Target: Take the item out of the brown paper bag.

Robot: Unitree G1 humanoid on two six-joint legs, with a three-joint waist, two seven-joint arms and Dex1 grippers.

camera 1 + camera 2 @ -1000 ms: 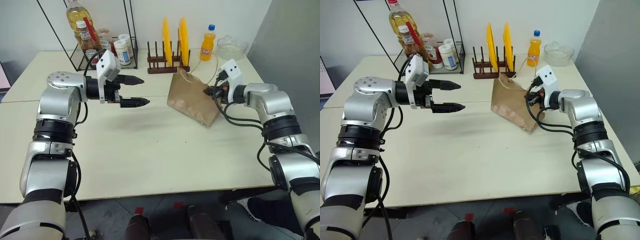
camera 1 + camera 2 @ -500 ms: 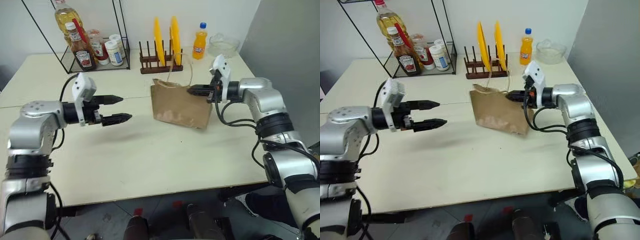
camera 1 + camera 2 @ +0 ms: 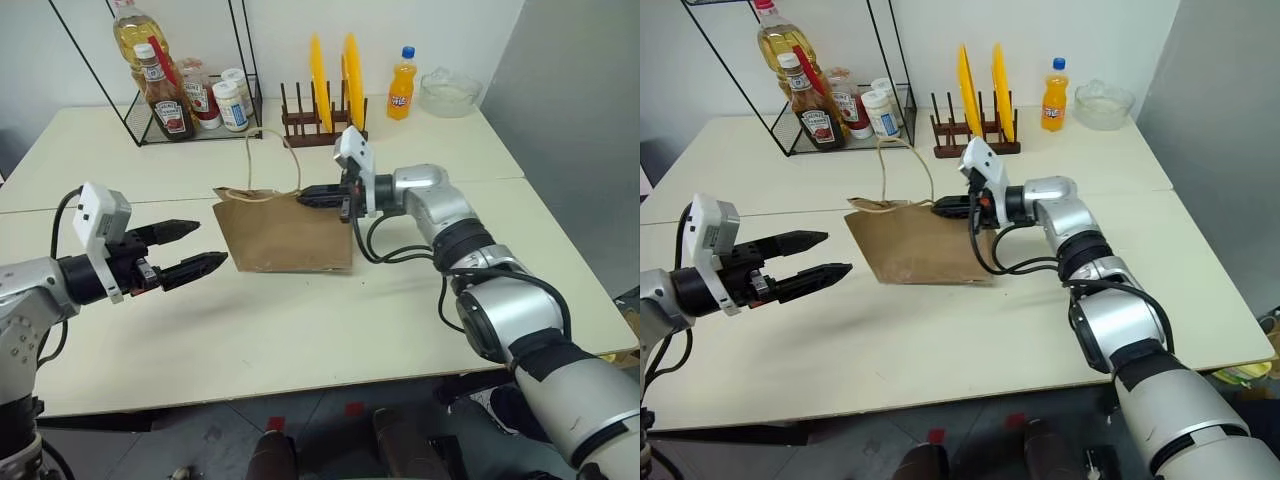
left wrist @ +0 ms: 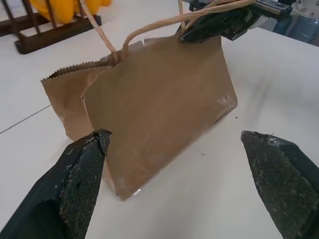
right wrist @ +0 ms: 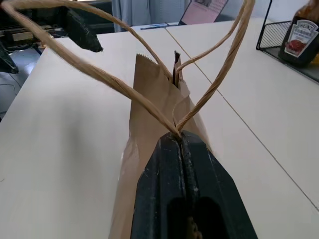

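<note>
The right gripper's [image 5: 182,142] two black fingers [image 5: 162,184] press flat together, pinching a thin beige looped cord handle [image 5: 99,74] just above the top edge of the crumpled brown kraft paper bag [image 5: 149,124]. The bag stands upright on the cream table [image 5: 60,149]. Beyond the bag, well apart, are the left gripper's dark fingertips [image 5: 82,32]. A dark ketchup bottle [image 5: 301,37] stands in a black wire rack [image 5: 271,35], far from the bag.

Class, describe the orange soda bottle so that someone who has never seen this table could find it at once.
Look to the table's far edge, just beyond the wooden rack holding two yellow plates. The orange soda bottle stands upright there beside a clear glass bowl; its blue cap sets it apart.
</note>
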